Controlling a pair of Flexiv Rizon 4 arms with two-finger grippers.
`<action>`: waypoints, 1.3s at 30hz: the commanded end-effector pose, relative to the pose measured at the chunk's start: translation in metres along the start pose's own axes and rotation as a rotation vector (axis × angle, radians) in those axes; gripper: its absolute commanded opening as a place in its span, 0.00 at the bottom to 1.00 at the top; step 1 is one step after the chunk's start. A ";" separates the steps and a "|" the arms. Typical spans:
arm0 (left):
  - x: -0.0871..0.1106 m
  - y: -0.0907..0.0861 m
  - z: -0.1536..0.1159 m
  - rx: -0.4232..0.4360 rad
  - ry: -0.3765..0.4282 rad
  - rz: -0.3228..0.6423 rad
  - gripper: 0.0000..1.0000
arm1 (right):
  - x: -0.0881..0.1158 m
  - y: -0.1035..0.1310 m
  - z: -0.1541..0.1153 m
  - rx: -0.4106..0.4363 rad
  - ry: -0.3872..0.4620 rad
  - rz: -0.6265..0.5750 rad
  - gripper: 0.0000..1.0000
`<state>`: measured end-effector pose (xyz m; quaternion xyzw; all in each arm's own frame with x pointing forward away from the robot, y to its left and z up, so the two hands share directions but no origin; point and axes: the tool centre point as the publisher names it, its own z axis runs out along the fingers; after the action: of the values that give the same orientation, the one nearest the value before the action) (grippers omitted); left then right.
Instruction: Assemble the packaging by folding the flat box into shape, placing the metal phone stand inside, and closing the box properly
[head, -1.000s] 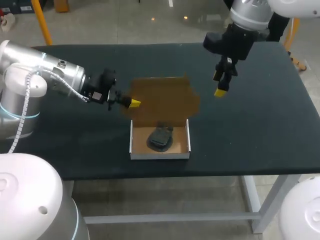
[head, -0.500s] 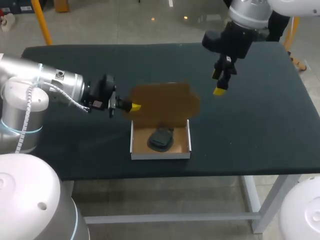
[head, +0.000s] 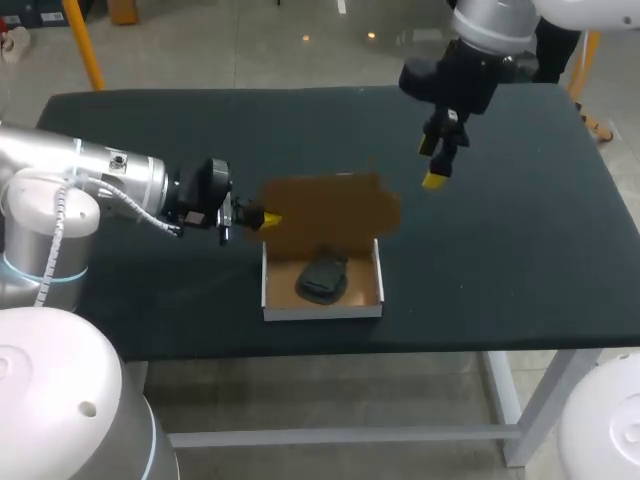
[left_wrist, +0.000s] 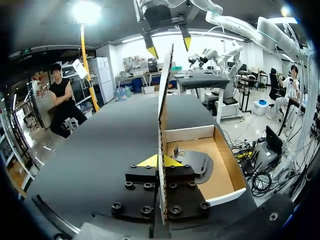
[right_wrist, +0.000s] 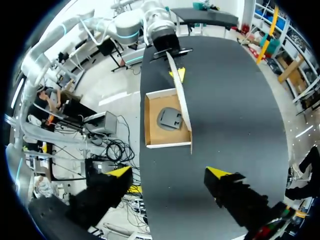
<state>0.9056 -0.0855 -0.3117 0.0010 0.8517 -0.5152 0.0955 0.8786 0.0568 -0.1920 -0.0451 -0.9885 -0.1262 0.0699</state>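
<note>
since the earlier frames, the left hand has drawn slightly toward the near edge of the counter, and the brown lid it holds has tipped further over the box; the right hand has shifted a little up and away

hand state: the left hand is closed on the lid's left edge, with the panel pinched between both yellow tips. the right hand is wide open, holds nothing, and hangs above the counter beyond the lid's far right corner, apart from it

risks, as judged:
1. the lid is gripped at one edge only, so it may twist or bow as it comes down and leave its right side high
2. the lid's free edge may land on or outside the front wall instead of tucking inside, as no second hand guides it
3. pull on the lid may drag the light box across the counter, since nothing pins it

contents: the box is a shallow white-walled tray with a brown floor, not yet closed. the dark metal phone stand lies inside, near the middle. nothing else shows in it
</note>
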 end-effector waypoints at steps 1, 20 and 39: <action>0.003 0.001 0.001 0.000 -0.001 0.000 0.00 | -0.001 0.005 -0.002 0.009 0.003 -0.005 1.00; 0.003 0.001 0.001 0.000 -0.001 0.000 0.00 | -0.025 0.064 -0.009 0.102 -0.137 -0.131 0.83; 0.003 0.001 0.001 0.000 -0.001 0.000 0.00 | -0.060 0.127 0.018 0.182 -0.172 -0.233 0.55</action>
<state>0.9039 -0.0852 -0.3112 0.0005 0.8520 -0.5146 0.0959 0.9429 0.1703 -0.1870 0.0669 -0.9948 -0.0694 -0.0331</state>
